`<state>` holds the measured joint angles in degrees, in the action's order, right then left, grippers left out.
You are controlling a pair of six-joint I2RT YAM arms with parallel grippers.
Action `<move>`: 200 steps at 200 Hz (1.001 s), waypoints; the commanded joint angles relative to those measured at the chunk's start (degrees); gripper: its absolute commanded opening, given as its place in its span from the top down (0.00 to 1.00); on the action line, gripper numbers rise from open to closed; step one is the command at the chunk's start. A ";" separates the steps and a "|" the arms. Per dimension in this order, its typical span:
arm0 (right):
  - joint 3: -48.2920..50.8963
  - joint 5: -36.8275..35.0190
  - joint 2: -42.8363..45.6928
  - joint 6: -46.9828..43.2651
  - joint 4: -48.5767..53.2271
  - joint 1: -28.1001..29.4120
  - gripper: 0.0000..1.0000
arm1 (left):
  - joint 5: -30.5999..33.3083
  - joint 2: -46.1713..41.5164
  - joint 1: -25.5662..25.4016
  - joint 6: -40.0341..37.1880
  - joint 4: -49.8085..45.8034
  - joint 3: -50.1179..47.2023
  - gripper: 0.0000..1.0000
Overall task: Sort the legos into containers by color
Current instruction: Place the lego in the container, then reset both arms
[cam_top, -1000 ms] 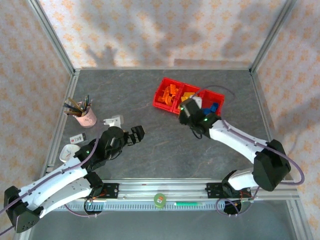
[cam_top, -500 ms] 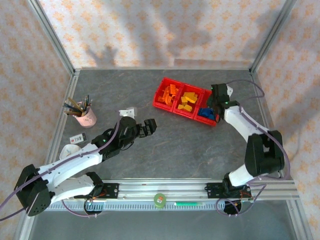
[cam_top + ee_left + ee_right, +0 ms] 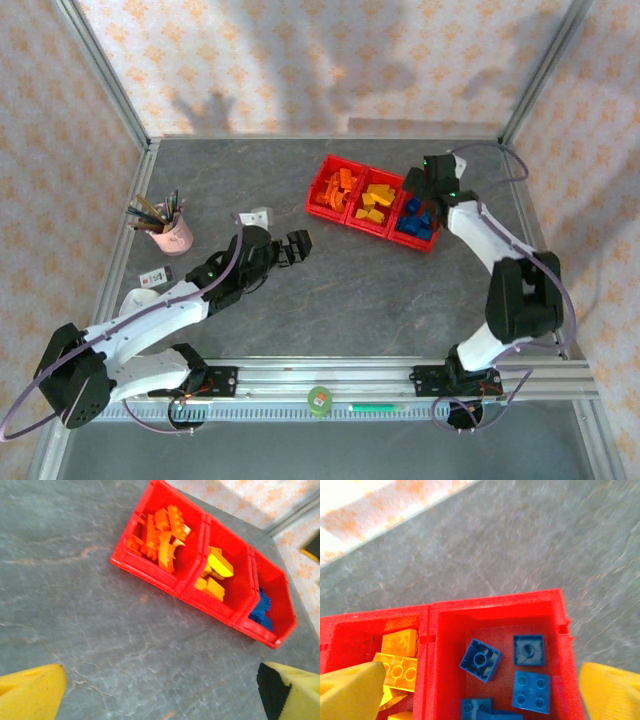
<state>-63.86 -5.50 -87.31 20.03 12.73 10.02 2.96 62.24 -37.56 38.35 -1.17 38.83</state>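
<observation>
**All bricks binned, both grippers gaping**

The grey stone-patterned table is carrying the whole scene. The left arm is reaching out over its bare middle. The left gripper is hanging above the surface, well short of the bins, with its jaws spread wide and nothing between them. The right arm is stretching to the far right. The right gripper is hovering directly over the rightmost bin, its jaws likewise parted wide and empty.

The containers, three joined red bins, are sitting in a slanted row on the far right part of the table. A pink pencil cup is standing well apart at the far left.

The legos are lying sorted inside the bins. The orange legos are piling up in the left bin. The yellow legos are resting in the middle one. The blue legos are lying in the right bin beneath the right gripper.
</observation>
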 commanded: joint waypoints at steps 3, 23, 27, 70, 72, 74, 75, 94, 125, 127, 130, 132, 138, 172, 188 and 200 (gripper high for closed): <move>5.15 -9.41 8.35 -0.08 -3.32 -0.09 0.00 | 8.29 -3.54 3.45 -6.51 -1.95 1.09 0.01; 13.61 -18.13 13.61 -0.99 -8.55 -0.16 0.00 | 16.89 -5.53 9.11 -12.09 -0.41 -1.13 0.01; 16.03 -19.75 14.84 -1.57 -10.75 -0.19 0.00 | 18.32 -5.90 10.79 -13.00 0.41 -1.74 0.01; 36.12 -25.97 18.38 -7.06 -34.23 -2.69 0.00 | 27.05 -6.15 25.23 -26.31 20.37 -11.75 0.01; 36.55 -26.14 18.00 -7.23 -35.13 -2.76 0.00 | 27.11 -5.98 25.62 -27.14 21.92 -12.50 0.01; 37.01 -26.25 17.62 -7.32 -36.02 -2.85 0.00 | 27.10 -5.85 25.92 -27.88 23.50 -13.24 0.01; 37.21 -26.33 17.48 -7.39 -36.46 -2.92 0.00 | 27.05 -5.75 26.07 -28.19 24.29 -13.42 0.01; 40.99 -23.45 12.99 -8.36 -46.63 -4.49 0.00 | 24.78 -2.40 28.90 -32.15 37.72 -19.41 0.01; 44.48 -15.40 7.72 -14.47 -62.63 -5.49 0.00 | 19.29 6.63 31.60 -35.77 53.95 -24.95 0.00; 44.71 -14.41 7.54 -15.24 -64.16 -5.46 0.00 | 18.57 7.08 31.70 -35.97 55.10 -25.30 0.01; 45.44 -12.81 7.29 -16.17 -66.37 -5.45 0.00 | 17.56 7.90 31.82 -36.31 56.91 -25.80 0.01; 45.89 -12.07 7.08 -16.91 -68.28 -5.45 0.00 | 16.82 8.40 31.93 -36.57 58.48 -26.21 0.01; 47.28 -8.73 6.42 -19.63 -73.19 -5.45 0.00 | 15.07 10.28 32.11 -37.11 63.27 -27.39 0.01; 49.79 -0.64 1.61 -21.16 -80.95 -6.78 0.00 | 7.64 24.65 33.73 -39.55 80.84 -28.78 0.00; 51.60 0.06 -0.80 -21.63 -86.86 -6.77 0.00 | 4.58 26.05 35.64 -38.21 82.53 -28.90 0.00; 50.15 0.85 0.03 -21.26 -82.94 -7.20 0.00 | 3.25 25.41 35.98 -38.06 77.82 -27.28 0.00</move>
<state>-13.54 -8.93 -86.76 1.10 -63.83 3.53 12.43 87.90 -2.96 0.95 70.83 10.02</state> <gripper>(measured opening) 0.998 0.994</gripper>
